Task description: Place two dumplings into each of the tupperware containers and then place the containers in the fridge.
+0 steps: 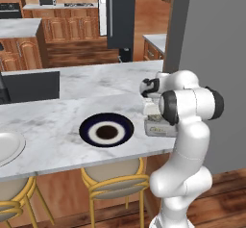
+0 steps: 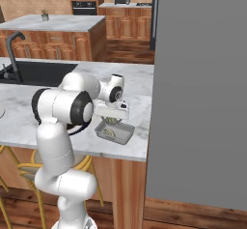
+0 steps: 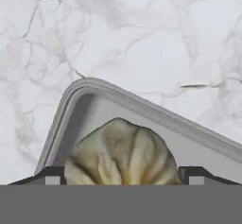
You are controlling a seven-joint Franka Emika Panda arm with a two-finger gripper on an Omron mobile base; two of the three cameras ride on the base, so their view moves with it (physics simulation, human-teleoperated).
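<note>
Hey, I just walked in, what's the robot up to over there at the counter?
The white arm is reaching down over a tupperware container near the marble counter's right end. Its hand is closed, with a dumpling between the fingertips, above the container. The pictures don't settle whether it is dropping the dumpling off or lifting it out. A round dark plate sits further left on the counter.

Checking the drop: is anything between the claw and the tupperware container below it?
Only a dumpling. The closed claw hangs over the container with the dumpling between its fingertips.
</note>
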